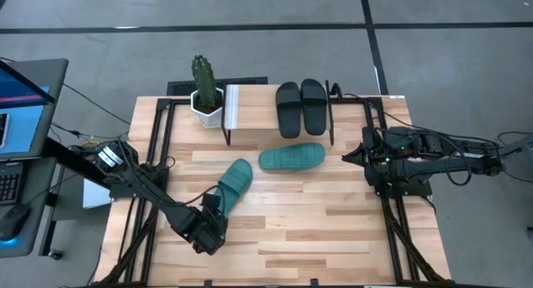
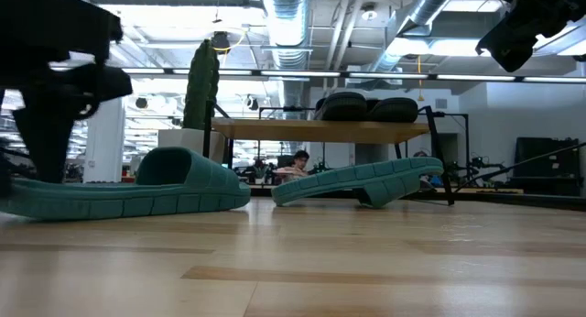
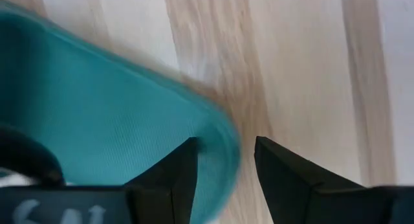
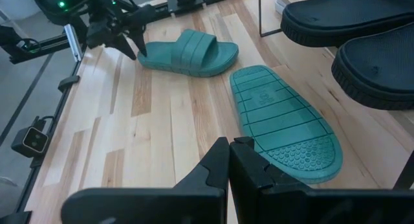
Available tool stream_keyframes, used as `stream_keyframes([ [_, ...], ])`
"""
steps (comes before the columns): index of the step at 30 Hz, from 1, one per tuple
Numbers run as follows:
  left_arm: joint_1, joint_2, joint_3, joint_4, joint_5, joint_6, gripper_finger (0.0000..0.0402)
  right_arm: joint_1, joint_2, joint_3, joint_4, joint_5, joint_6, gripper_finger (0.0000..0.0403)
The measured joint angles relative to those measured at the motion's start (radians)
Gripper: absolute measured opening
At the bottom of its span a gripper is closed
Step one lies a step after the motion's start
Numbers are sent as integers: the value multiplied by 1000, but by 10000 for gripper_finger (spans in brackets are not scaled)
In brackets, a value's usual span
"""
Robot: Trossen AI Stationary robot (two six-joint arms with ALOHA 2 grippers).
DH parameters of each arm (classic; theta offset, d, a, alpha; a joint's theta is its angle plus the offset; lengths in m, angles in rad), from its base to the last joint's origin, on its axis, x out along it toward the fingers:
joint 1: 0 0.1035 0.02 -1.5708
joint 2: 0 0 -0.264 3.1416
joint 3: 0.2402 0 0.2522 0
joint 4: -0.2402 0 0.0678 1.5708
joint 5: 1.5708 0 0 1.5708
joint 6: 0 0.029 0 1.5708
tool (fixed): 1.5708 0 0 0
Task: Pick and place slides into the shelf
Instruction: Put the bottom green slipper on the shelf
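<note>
One teal slide point(image 1: 236, 180) lies upright on the table, sole down. My left gripper point(image 1: 215, 207) is open at its heel end point(image 4: 146, 56). In the left wrist view the heel rim point(image 3: 223, 143) sits between the two fingers. The second teal slide point(image 1: 291, 157) lies sole up near the shelf. Two black slides point(image 1: 301, 106) rest side by side on the shelf's top board point(image 1: 250, 109). My right gripper point(image 4: 229, 160) is shut and hovers above the table to the right of the overturned slide point(image 4: 284, 123). My left gripper stands astride the heel rim point(image 3: 223, 143) of the upright teal slide, one finger point(image 3: 181, 172) over the footbed and the other point(image 3: 278, 169) outside it. It comes slanting down from the table's near left. Whether a finger touches the slide, I cannot tell.
A potted cactus point(image 1: 204, 86) stands at the shelf's left end. The shelf's thin black legs point(image 1: 331, 113) stand just behind the overturned slide. Bare wood point(image 1: 316, 230) stretches across the table's near half. A monitor and keyboard point(image 1: 21, 105) sit off the table's left.
</note>
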Motion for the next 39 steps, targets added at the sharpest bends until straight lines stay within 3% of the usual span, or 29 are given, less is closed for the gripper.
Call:
stream_keyframes([
  [5, 23, 8, -45, 109, -12, -35, 144, 0, 0, 0, 0, 0, 0, 0],
  [13, 20, 41, -43, 98, -22, -32, 139, 0, 0, 0, 9, 0, 1, 0],
  [16, 25, 41, -42, 83, 5, -33, 110, 0, 0, 0, 15, 0, 1, 0],
  [21, 48, 40, -41, 77, 95, -76, 20, 0, 0, 0, 49, 0, 0, 0],
  [26, 52, 42, -26, 71, 108, -145, 17, 0, 0, 0, 55, 0, 0, 0],
  [39, 29, 54, 164, -41, 136, -179, 5, 0, 0, 0, 43, 0, 9, 0],
])
